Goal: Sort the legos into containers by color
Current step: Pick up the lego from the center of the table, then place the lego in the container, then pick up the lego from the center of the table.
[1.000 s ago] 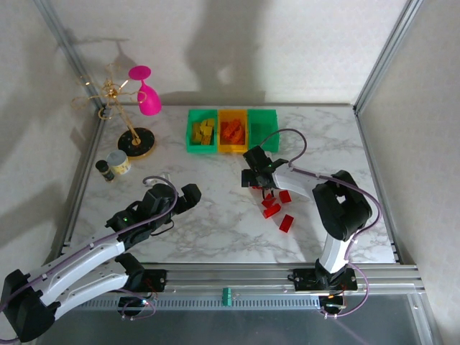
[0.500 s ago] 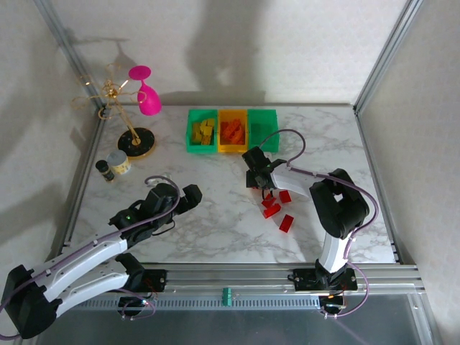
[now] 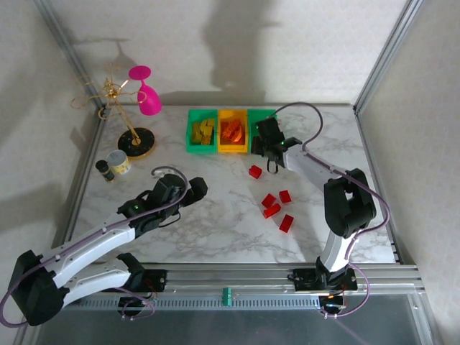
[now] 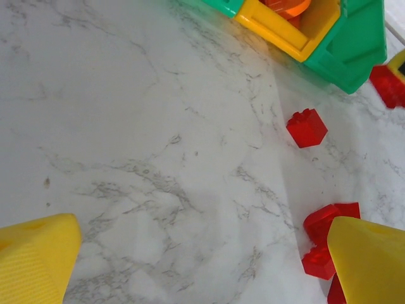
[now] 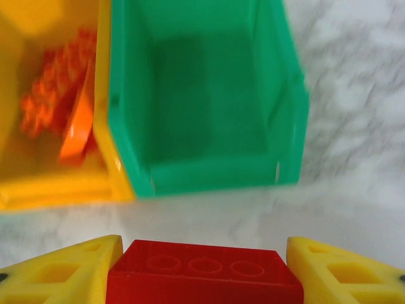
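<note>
My right gripper hangs just in front of the right green container, shut on a red lego held between its yellow fingers. That container is bare inside. The yellow-orange container beside it holds orange legos, and the left green container holds yellow ones. A few red legos lie loose on the marble, one apart from the rest. My left gripper is open well above the table, with red legos ahead of it and by its right finger.
A gold stand with a pink glass stands at the back left, with a small jar and a dark bottle next to it. Metal frame rails bound the table's sides.
My right gripper has closed on a red lego in the cluster and carried it back to the right green container. My left gripper has crept slightly forward and right.
</note>
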`<state>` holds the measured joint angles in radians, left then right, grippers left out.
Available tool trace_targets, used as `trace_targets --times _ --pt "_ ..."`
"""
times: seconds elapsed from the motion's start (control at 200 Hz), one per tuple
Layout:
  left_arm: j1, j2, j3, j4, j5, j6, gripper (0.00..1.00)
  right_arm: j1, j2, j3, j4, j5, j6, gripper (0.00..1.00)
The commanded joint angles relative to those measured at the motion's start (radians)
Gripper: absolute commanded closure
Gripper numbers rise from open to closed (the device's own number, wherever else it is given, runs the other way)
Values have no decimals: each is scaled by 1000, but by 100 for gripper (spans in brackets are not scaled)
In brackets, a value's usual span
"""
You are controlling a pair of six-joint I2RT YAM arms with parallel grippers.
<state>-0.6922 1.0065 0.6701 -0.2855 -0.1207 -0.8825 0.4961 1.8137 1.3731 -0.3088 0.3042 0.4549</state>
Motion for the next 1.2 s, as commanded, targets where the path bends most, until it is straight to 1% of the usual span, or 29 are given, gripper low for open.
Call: trace_targets --times 0.0,0.115,0.185,0.235,0.32,0.385,0.456,0.511,0.606,0.706,0.816,0.926,1.021,1.131,1.197 --pt "-6 39 52 36 -20 30 0 -38 100 115 60 23 -54 46" --pt "-6 87 80 48 -18 35 0 -61 210 215 110 29 -105 45" --pt "-6 111 92 58 -13 34 0 -72 281 291 106 27 -128 39" --pt "-6 124 98 63 -10 36 0 -79 323 350 87 27 -135 36" --pt "-7 137 104 65 -8 36 0 -82 345 409 61 14 -140 27" --pt "-6 138 103 65 -8 35 0 -81 320 403 59 -18 -138 25" --pt "-7 133 99 65 -8 34 0 -75 268 357 64 -43 -131 23" --pt "-6 125 91 64 -8 31 0 -66 216 289 78 -59 -134 20" --pt "-7 108 81 54 -10 29 0 -52 132 192 54 -46 -107 19" --pt "-7 77 66 31 -17 26 0 -29 28 37 55 -71 -61 17" --pt "-6 30 39 11 -27 21 0 18 -49 -93 44 -70 -25 11" --pt "-6 -14 13 -10 -38 11 0 56 -73 -185 19 -47 39 7" --pt "-7 -46 -10 -22 -45 0 0 76 -68 -256 54 -82 107 6" --pt "-6 -75 -37 -23 -51 -11 0 99 -21 -267 73 -65 153 5" --pt "-7 -80 -41 -29 -51 -12 0 101 0 -261 84 -53 178 7"
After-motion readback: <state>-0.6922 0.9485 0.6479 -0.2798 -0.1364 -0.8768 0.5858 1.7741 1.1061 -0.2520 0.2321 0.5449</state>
